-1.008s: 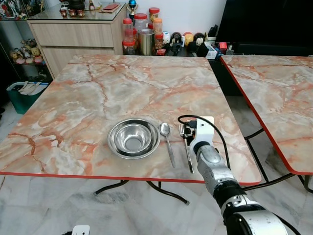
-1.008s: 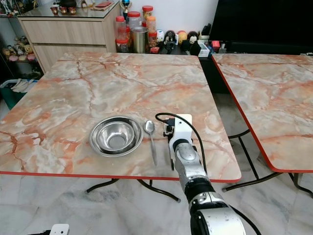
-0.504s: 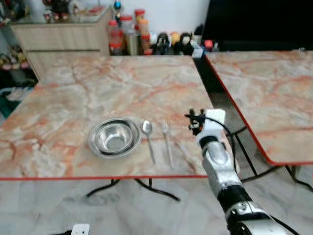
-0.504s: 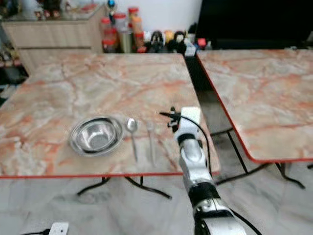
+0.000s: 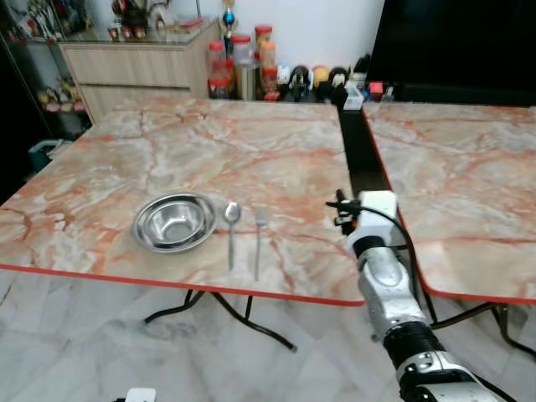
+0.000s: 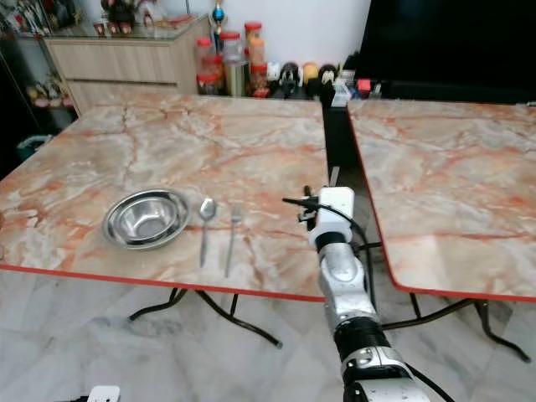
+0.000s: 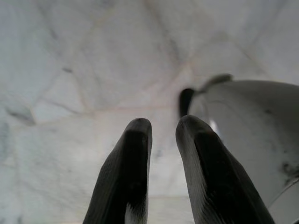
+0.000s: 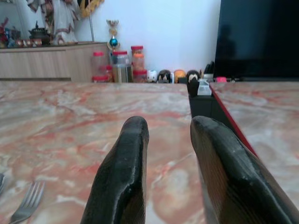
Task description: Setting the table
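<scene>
A steel bowl (image 5: pixel 174 222) sits near the front edge of the marble table (image 5: pixel 251 151). A spoon (image 5: pixel 230 230) lies just right of the bowl, and a fork (image 5: pixel 259 239) lies right of the spoon, both pointing away from me. My right gripper (image 5: pixel 339 208) hovers over the table's right edge, well right of the fork. In the right wrist view its fingers (image 8: pixel 126 154) stand apart, open, with nothing between them, and the fork (image 8: pixel 25 203) lies off to one side. My left gripper (image 7: pixel 163 128) hangs idle over the pale floor with its fingers close together.
A second marble table (image 5: pixel 469 167) stands to the right, with a narrow dark gap between the two. Jars and small figures (image 5: pixel 251 71) line the far wall beside a wooden cabinet (image 5: pixel 142 67). A black screen (image 5: pixel 461 42) is at the back right.
The camera has pulled back and shifted. My right gripper has let go of the fork and drawn away to the right, and the fork now lies free beside the spoon.
</scene>
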